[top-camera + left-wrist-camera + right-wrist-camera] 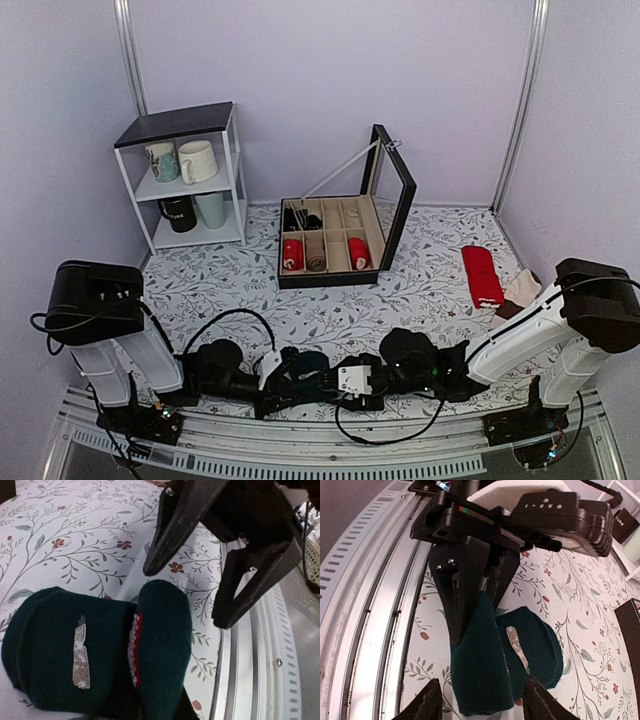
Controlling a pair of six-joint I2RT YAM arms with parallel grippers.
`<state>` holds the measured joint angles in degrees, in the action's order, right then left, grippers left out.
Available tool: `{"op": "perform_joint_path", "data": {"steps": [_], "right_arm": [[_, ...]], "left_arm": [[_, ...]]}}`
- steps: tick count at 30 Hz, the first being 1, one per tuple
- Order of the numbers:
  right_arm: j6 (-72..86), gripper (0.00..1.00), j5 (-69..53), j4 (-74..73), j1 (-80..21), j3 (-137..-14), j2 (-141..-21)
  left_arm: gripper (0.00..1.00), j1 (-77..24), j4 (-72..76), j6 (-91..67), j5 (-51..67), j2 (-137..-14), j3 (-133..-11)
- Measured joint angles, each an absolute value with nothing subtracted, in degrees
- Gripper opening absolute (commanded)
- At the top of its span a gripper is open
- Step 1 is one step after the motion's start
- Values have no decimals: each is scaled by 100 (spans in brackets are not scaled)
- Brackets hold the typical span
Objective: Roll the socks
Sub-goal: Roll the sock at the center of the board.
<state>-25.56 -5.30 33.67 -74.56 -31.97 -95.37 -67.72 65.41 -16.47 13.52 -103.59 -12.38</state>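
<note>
The dark teal socks (311,368) lie by the table's near edge, between the two grippers. They are folded thick, with a grey label strip on top (75,650). One raised flap (480,660) stands up from the pile. My left gripper (466,622) is shut on that flap, and in its own view its fingers barely show under the fabric (159,711). My right gripper (485,702) is open, its fingertips (427,700) wide apart just short of the socks and touching nothing. The left wrist view shows it (185,596) hanging open above the socks.
An open black organizer box (392,190) stands at mid-table with red and beige rolls inside. Red socks (482,275) and beige socks (520,290) lie at the right. A white shelf (190,180) with mugs is at the back left. A metal rail (300,455) runs along the near edge.
</note>
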Motion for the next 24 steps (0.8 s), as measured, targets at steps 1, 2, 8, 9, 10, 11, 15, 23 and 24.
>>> {"op": "perform_joint_path", "data": {"steps": [1,2,8,9,10,11,15,23,24], "right_arm": [[-2576,54,-495,3363,-7487,-3214,-9579],[-2585,53,-462,3358,-7520,-3229,-9618],[-2598,48,-263,3275,-7625,-3385,-9900],[-2587,48,-211,3245,-7625,-3435,-9948],[-2576,47,-185,3227,-7625,-3485,-9992],[-2571,45,-158,3208,-7625,-3522,-10027],[-2532,42,-69,3118,-7625,-3612,-10114],[-2274,18,-27,2777,-7625,-3828,-10276],[-2202,17,-27,2738,-7625,-3846,-10278]], "left_arm": [[0,-6757,6541,-1658,1372,-10359,-1238],[0,-6742,6543,-1664,1391,-10359,-1238],[0,-6672,6578,-1680,1503,-10396,-1234],[0,-6661,6584,-1680,1520,-10403,-1236],[0,-6652,6602,-1684,1542,-10418,-1234],[0,-6646,6615,-1699,1559,-10427,-1234],[0,-6628,6617,-1719,1603,-10431,-1234],[2,-6587,6652,-1717,1653,-10453,-1227],[3,-6582,6654,-1715,1675,-10453,-1225]]}}
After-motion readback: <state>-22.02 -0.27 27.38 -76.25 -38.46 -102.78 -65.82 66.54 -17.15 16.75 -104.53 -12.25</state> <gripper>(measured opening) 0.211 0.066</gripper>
